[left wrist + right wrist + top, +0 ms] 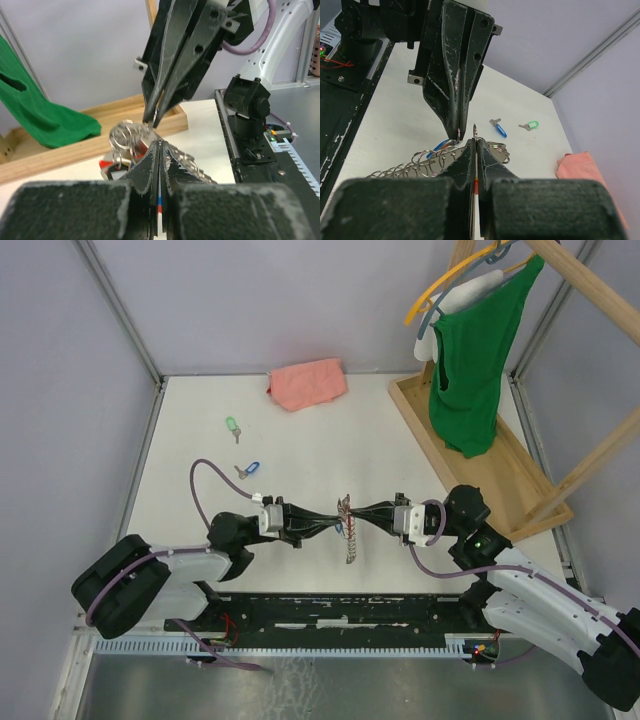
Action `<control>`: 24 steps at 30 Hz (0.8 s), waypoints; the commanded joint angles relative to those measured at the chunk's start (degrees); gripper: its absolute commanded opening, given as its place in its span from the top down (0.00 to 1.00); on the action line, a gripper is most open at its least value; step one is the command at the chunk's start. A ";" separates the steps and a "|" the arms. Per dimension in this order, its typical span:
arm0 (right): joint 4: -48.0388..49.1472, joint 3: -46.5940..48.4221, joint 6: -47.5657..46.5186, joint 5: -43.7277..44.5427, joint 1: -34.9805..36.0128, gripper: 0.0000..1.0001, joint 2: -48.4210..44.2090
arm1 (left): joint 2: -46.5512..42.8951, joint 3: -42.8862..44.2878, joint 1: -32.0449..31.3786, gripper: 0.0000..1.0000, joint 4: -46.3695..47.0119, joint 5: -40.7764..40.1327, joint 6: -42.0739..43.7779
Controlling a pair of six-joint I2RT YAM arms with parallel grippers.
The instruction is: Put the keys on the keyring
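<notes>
The keyring (349,540) is a metal strip carrying several split rings (420,165), held in the air above mid-table. Both grippers meet over its far end. My left gripper (330,518) (159,144) is shut on one ring. Facing it tip to tip, my right gripper (358,516) (475,141) is shut on a ring that pokes up between its pads. A blue-headed key (246,470) (498,129) and a green-headed key (232,427) (530,125) lie loose on the table to the far left. Another blue piece (437,147) shows under the rings below the left gripper (458,131).
A pink cloth (308,382) lies at the back of the table. A wooden rack base (470,455) with a green garment (475,350) on a hanger stands at the right. The table's black front rail (340,612) runs between the arm bases.
</notes>
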 commanded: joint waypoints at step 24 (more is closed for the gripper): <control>-14.13 4.86 22.78 27.00 0.28 0.99 4.82 | -6.63 2.38 -0.25 0.97 -47.19 -39.20 -4.62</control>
